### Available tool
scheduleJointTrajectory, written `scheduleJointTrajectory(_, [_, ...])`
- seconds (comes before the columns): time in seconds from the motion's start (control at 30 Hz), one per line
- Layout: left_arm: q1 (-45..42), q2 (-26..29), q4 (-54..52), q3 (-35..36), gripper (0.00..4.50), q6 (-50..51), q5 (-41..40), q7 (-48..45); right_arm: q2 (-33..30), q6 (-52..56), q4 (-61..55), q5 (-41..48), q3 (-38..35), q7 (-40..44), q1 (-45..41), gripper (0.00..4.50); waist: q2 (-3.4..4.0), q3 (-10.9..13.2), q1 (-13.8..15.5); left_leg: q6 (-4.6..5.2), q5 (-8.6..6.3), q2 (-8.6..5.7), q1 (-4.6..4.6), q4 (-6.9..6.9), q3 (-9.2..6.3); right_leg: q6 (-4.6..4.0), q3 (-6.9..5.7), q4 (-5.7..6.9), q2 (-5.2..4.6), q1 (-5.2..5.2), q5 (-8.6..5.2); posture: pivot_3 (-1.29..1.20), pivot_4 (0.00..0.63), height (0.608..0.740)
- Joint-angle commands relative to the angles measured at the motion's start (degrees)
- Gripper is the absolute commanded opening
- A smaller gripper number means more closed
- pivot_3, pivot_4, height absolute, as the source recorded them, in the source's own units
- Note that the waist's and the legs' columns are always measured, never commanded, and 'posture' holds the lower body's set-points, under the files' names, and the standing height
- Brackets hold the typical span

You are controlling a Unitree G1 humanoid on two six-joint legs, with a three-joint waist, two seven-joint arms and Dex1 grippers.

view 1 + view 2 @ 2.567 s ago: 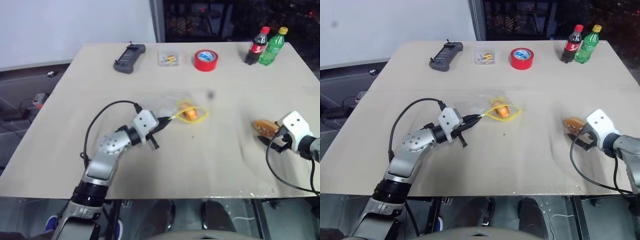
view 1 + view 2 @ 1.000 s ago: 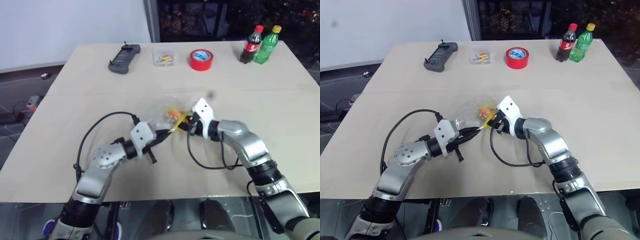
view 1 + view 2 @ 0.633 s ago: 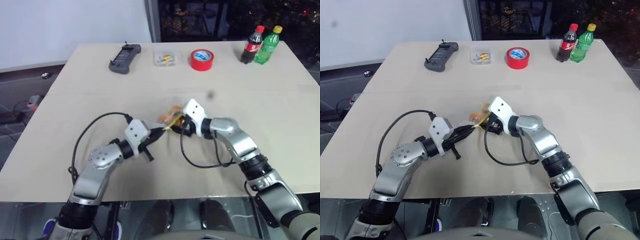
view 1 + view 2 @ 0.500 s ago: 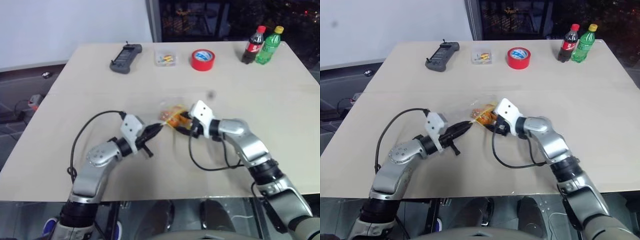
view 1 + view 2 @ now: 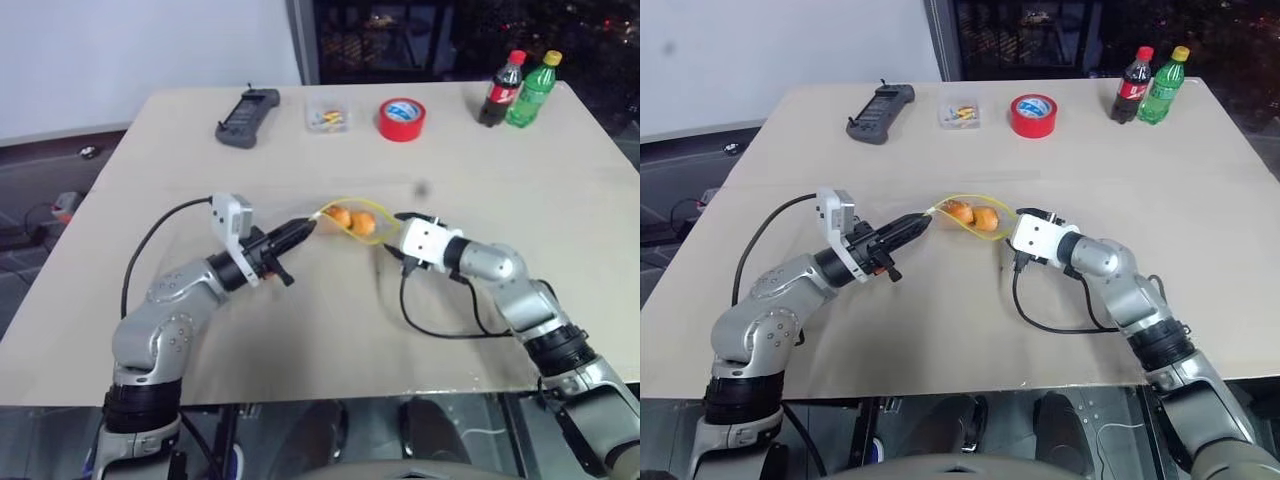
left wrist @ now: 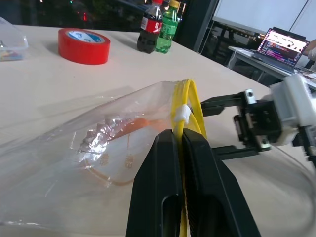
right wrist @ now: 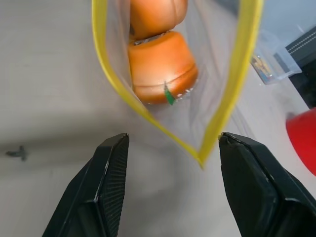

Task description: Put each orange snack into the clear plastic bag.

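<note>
The clear plastic bag (image 5: pixel 376 233) hangs just above the table's middle, its yellow seal strip (image 6: pixel 183 94) spread into an open loop. Both orange snacks sit inside it, side by side: one snack (image 5: pixel 340 215) and the other snack (image 5: pixel 364 222). In the right wrist view they show through the mouth, the nearer snack (image 7: pixel 163 69) in front. My left gripper (image 5: pixel 303 229) is shut on the seal strip at the bag's left end, fingers (image 6: pixel 197 187) pinched together. My right gripper (image 5: pixel 392 236) stands open just right of the bag's mouth, with nothing between its fingers (image 7: pixel 108 187).
Along the table's far edge stand a black handheld device (image 5: pixel 246 103), a small clear box (image 5: pixel 329 118), a red tape roll (image 5: pixel 402 118), a cola bottle (image 5: pixel 502 89) and a green bottle (image 5: pixel 531 88). A laptop (image 6: pixel 289 43) sits on a desk beyond.
My right gripper brought the second snack to the bag, opened and drew back to the right, leaving it inside. My left gripper rolled and lifted the bag's mouth.
</note>
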Motion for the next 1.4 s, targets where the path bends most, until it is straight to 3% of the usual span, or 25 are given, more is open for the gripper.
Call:
scheduleJointTrajectory(0.03, [-0.2,0.7,-2.7,0.6,0.00,-0.1,-0.8,0.3,2.7,-3.0,2.4,1.6,-1.6,-0.6,-3.4,2.93,-0.01,0.0,-0.1,0.00,0.00,0.01,0.00,0.00,-0.01,0.00,0.00,0.00,0.02,0.01,0.00,0.00,0.150,0.740])
scheduleJointTrajectory(0.13, [0.5,0.9,-3.6,0.9,0.00,0.0,-0.8,0.6,3.4,-3.5,2.2,3.1,-3.3,-0.3,-4.3,2.16,-0.01,0.0,0.0,0.00,0.00,0.01,0.00,-0.01,-0.03,-0.01,-0.01,-0.01,0.02,0.00,0.00,0.00,0.150,0.740])
scheduleJointTrajectory(0.3, [-0.1,0.7,-3.6,1.0,0.00,-0.4,-0.2,1.8,2.3,-1.5,-2.3,5.5,-5.1,2.5,-3.9,0.09,-0.01,0.0,0.2,0.00,0.00,-0.01,-0.01,-0.01,-0.03,-0.01,-0.01,-0.05,0.02,0.01,0.00,0.00,0.150,0.740])
scheduleJointTrajectory(0.33, [-0.7,0.8,-3.4,0.9,0.00,-0.8,0.3,2.1,2.0,-0.5,-3.4,6.0,-5.6,2.8,-4.1,0.03,-0.01,0.0,0.1,0.00,0.00,-0.01,-0.02,-0.01,-0.03,-0.01,0.00,-0.04,0.02,0.01,0.00,0.00,0.150,0.740])
scheduleJointTrajectory(0.47, [-8.8,0.8,1.2,0.4,0.00,-2.5,2.7,3.6,-0.6,1.1,-1.9,5.2,-7.9,2.4,-8.0,0.03,-0.03,0.0,0.4,-0.01,0.00,0.00,-0.02,0.00,-0.07,-0.01,-0.07,-0.02,0.03,0.01,0.00,0.00,0.150,0.740])
scheduleJointTrajectory(0.57, [-17.7,1.4,10.2,-2.1,0.00,-8.1,9.9,3.8,-3.7,-1.7,5.8,2.0,-8.6,-0.2,-13.2,0.03,-0.05,0.0,0.3,-0.05,0.03,-0.02,-0.01,0.05,-0.06,-0.08,-0.10,-0.02,0.04,0.04,0.07,0.00,0.150,0.740])
scheduleJointTrajectory(0.7, [-25.9,2.9,20.7,-6.8,0.00,-22.0,20.3,1.3,-9.8,-5.2,11.7,-1.4,-10.3,-3.1,-18.0,0.03,-0.06,0.1,0.1,-0.05,0.04,-0.04,-0.08,0.00,-0.05,-0.07,-0.09,-0.06,0.03,-0.01,0.09,0.00,0.150,0.740])
scheduleJointTrajectory(0.97, [-9.4,2.2,14.3,-14.1,0.00,-38.2,31.3,1.4,-15.6,1.4,-7.6,0.2,-12.4,1.5,2.7,0.03,-0.07,0.1,-0.7,0.03,-0.02,-0.08,-0.23,-0.22,-0.15,-0.09,0.14,-0.37,-0.19,-0.32,0.07,0.00,0.150,0.740])
scheduleJointTrajectory(1.0, [-7.8,1.9,13.7,-14.7,0.00,-39.3,32.3,2.0,-16.0,2.3,-9.6,0.4,-12.8,2.1,5.1,0.63,-0.08,0.1,-0.7,0.03,-0.02,-0.14,-0.37,-0.23,-0.16,-0.09,0.17,-0.39,-0.21,-0.50,0.07,0.00,0.150,0.740])
scheduleJointTrajectory(1.1, [-3.7,1.3,12.4,-16.6,0.00,-43.5,36.4,3.5,-17.9,7.5,-20.1,4.3,-15.7,5.2,13.3,1.88,-0.05,0.1,0.2,0.04,-0.02,-0.25,-0.51,0.04,-0.17,-0.03,0.26,0.00,-0.20,-0.71,0.11,0.00,0.150,0.740])
scheduleJointTrajectory(1.13, [-3.0,1.3,12.1,-16.9,0.00,-44.4,37.5,3.9,-19.1,8.0,-23.6,5.0,-16.5,6.5,15.2,1.88,0.03,0.2,0.3,0.03,-0.01,-0.24,-0.34,0.03,-0.17,0.05,0.29,0.00,-0.24,-0.56,0.17,0.00,0.150,0.740])
scheduleJointTrajectory(1.27, [-3.1,0.9,11.7,-17.2,0.00,-47.4,41.6,5.9,-19.4,11.5,-35.9,6.6,-15.4,9.2,15.9,1.88,0.08,0.2,0.2,0.16,-0.10,-0.13,0.12,0.06,-0.18,0.18,0.26,-0.04,-0.16,-0.06,0.27,0.00,0.150,0.740])
scheduleJointTrajectory(1.4, [-4.2,0.8,12.5,-18.3,0.00,-50.2,45.6,7.3,-12.4,13.6,-36.6,2.8,-5.7,8.4,8.5,1.88,-0.05,0.3,0.1,0.09,-0.04,-0.04,0.31,0.12,-0.17,0.21,0.25,-0.04,-0.05,0.12,0.34,0.00,0.150,0.740])
